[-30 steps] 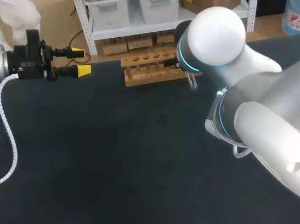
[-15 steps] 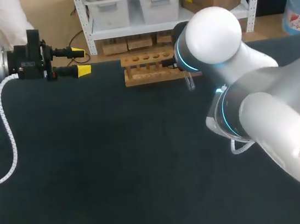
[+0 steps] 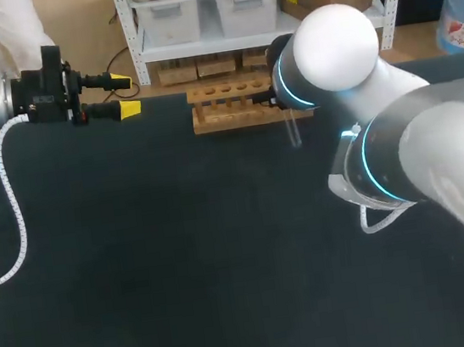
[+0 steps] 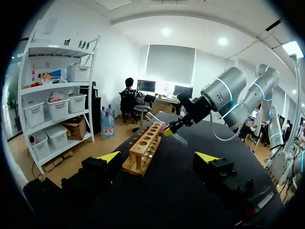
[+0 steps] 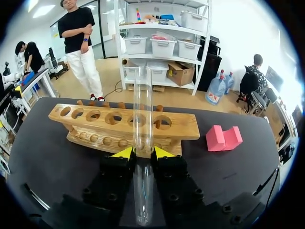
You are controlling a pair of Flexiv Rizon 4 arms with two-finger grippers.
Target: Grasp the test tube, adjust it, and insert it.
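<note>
Your right hand (image 5: 143, 152) grips test tube (image 5: 142, 109), shifted slightly left since before, just before rack (image 5: 183, 126). Left hand (image 3: 125, 94) open at surface's (image 3: 183, 257) far-left edge; broad surface spreads between arms.

Clear test tube (image 5: 142, 102); tan rack (image 5: 125, 127); pink block (image 5: 223, 137); black table (image 5: 43, 162).

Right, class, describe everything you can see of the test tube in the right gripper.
The test tube is a long, slim tube of clear glass, seemingly empty. The right gripper is shut on it about midway, one yellow tip on each side, so both ends stick out. It is held tilted in the air above the black table, close to the wooden rack, and sits in none of its holes.
</note>
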